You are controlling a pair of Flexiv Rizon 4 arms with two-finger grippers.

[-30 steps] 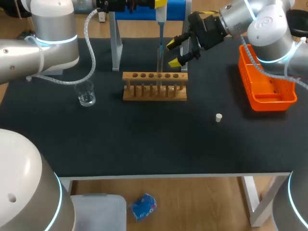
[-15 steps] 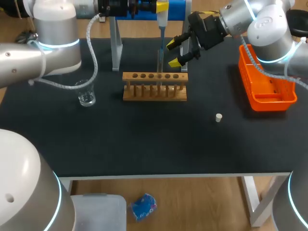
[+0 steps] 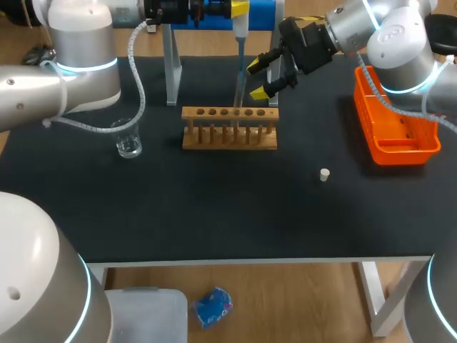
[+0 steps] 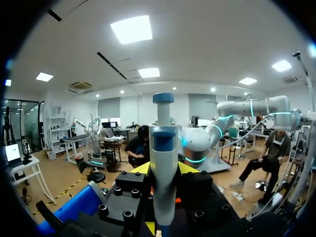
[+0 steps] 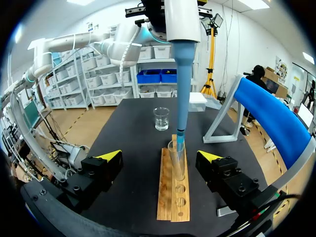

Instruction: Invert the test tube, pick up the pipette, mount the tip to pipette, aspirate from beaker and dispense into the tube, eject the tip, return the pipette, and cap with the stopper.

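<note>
Two small things changed over the last second: my left arm's elbow swung in a bit and then settled, and the pipette [image 4: 163, 148] moved slightly down over the rack [image 3: 228, 130]. For the last half second basically nothing moved, so I'd guess we're parked for the dispense step.

Going left to right: the beaker [image 3: 128, 143] sits off to the left of the rack, well apart from it. The left gripper [image 4: 163, 170] is clamped around the pipette body and holds it upright. From the right wrist view, its lower end is at the mouth of the test tube [image 5: 177, 163], maybe just inside. The right gripper [image 5: 160, 157] is spread wide, with a finger on either side of the tube, touching nothing. The stopper [image 3: 324, 174] lies alone on the table, further right.
</note>
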